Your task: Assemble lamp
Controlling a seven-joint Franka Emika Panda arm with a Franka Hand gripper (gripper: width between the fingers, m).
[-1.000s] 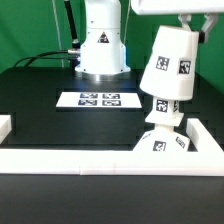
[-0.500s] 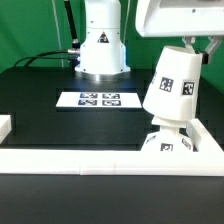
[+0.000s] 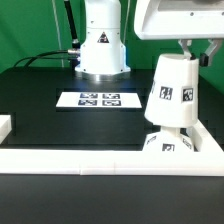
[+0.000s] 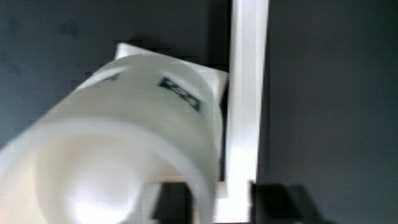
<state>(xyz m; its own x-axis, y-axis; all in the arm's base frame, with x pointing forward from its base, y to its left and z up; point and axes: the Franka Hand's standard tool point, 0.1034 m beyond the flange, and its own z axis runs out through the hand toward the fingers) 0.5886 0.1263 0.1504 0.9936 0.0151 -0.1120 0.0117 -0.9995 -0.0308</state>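
Arm enters at exterior view's upper right; gripper [image 3: 186,45] reaching down, fingers pinching shade [image 3: 170,92] top rim, above base [image 3: 166,143]

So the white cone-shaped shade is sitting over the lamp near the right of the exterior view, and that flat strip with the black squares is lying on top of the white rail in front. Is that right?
Not quite. The shade does sit over the lamp's lower part at the exterior view's right. But the marker board lies flat on the black table, well behind the white rail, not on it. The exterior view shows this.
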